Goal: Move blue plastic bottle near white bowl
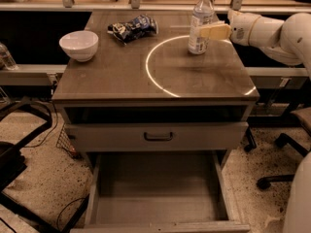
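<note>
The blue plastic bottle, clear and white-capped, is stood upright at the worktop's far right. The white bowl is set upright near the left edge, well apart. The pincer is held at the bottle's right side.

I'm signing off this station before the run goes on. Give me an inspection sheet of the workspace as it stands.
Surface: wooden table with a bright ring of light on top; bottom drawer pulled open.
Job's things: bottle upright at back right; white bowl at back left, far apart.
Clutter: snack bag at the back, between them.
End effector: at the bottle's right side, level with its label.
Cables: dark cable on the floor, lower left.
Surroundings: office chair base at right; second bottle at the left edge.
</note>
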Action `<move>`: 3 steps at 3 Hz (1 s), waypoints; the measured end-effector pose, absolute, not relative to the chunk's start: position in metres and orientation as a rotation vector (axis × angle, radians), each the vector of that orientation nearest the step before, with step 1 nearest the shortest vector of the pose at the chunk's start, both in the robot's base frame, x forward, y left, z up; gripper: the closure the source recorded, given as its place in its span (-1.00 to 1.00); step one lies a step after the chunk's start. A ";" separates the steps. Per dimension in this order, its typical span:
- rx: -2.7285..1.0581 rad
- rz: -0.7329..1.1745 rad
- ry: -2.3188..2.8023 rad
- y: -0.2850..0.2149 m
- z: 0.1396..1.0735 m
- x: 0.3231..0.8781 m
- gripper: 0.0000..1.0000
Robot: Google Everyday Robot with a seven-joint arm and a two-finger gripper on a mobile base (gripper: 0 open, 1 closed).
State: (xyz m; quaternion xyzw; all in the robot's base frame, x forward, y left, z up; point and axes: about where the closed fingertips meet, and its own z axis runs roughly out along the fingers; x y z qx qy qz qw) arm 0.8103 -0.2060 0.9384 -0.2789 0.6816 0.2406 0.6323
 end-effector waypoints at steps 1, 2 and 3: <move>-0.661 0.565 1.545 -0.187 0.936 0.824 -0.96; -0.681 0.566 1.530 -0.178 0.937 0.829 -0.52; -0.686 0.566 1.527 -0.171 0.938 0.832 -0.06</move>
